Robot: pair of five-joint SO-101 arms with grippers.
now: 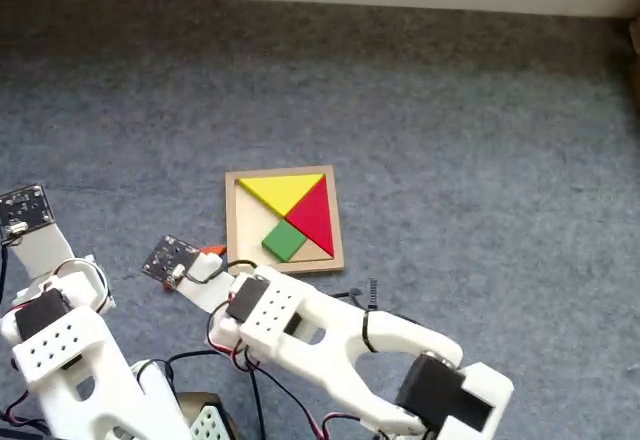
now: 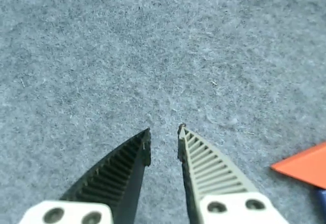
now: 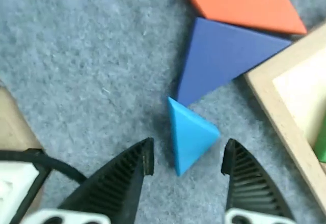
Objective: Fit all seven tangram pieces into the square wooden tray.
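Wooden tray (image 1: 232, 222) holds three pieces, a yellow triangle (image 1: 275, 192), a red triangle (image 1: 315, 215) and a green square (image 1: 284, 241), so the task appears less than half done. On the grey carpet (image 1: 450, 110) beside the tray's corner lie a light-blue triangle (image 3: 191, 134), a dark-blue triangle (image 3: 221, 56) and an orange piece (image 3: 239, 0). The right gripper (image 3: 188, 155) hangs with fingers wide either side of the light-blue triangle; the left gripper (image 2: 164, 142), narrowly parted, holds nothing.
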